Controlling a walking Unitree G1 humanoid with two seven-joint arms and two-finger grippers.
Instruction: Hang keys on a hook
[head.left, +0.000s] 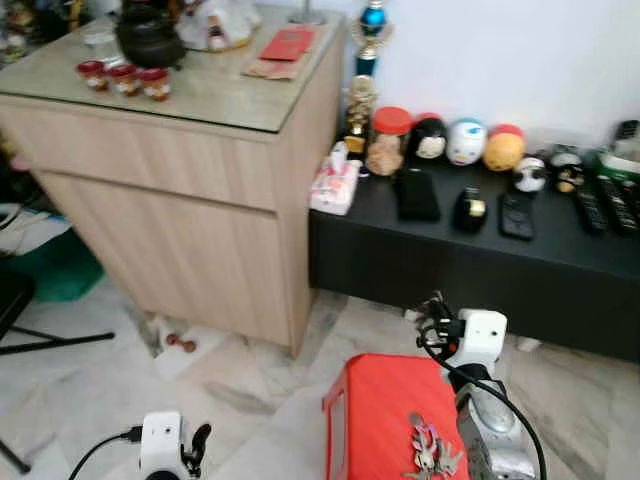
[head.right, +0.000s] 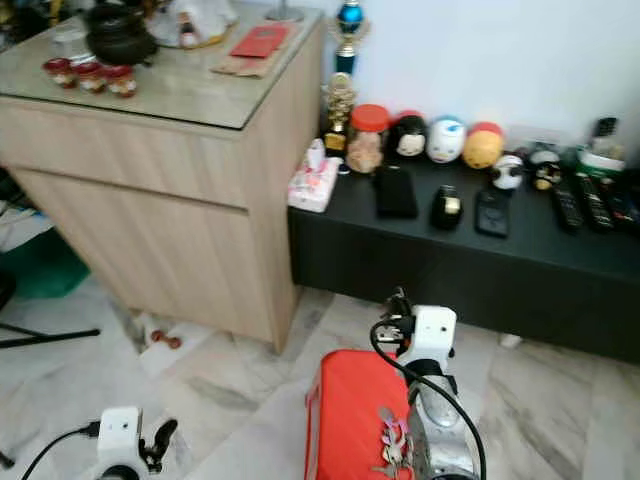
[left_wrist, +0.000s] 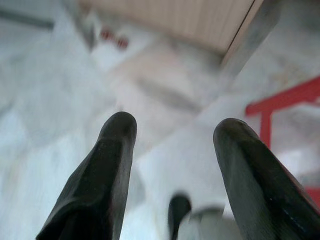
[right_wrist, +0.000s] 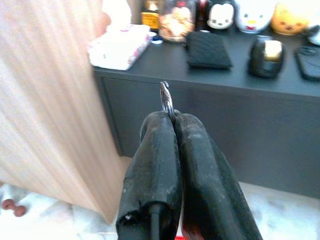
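**Metal hook pinched in our right gripper, low black shelf ahead**

At six o'clock, nearest us, our right gripper has its two black fingers pressed together on a metal hook, whose end pokes out just past the fingertips. A bunch of keys lies against the silver forearm, over the top of a red stool standing on the marble floor. Towards seven o'clock our left gripper hangs low above the floor, its fingers spread wide apart with nothing between them.

Farther out, at eleven o'clock, stands a light wooden cabinet with a glass top. On it sit a black teapot, three small red cups and a red booklet.

At one o'clock a low black shelf runs along the white wall. A pink tissue pack rests at its end beside the cabinet, then a red-lidded jar, a black wallet, a row of round figurines, and remote controls at the far end.
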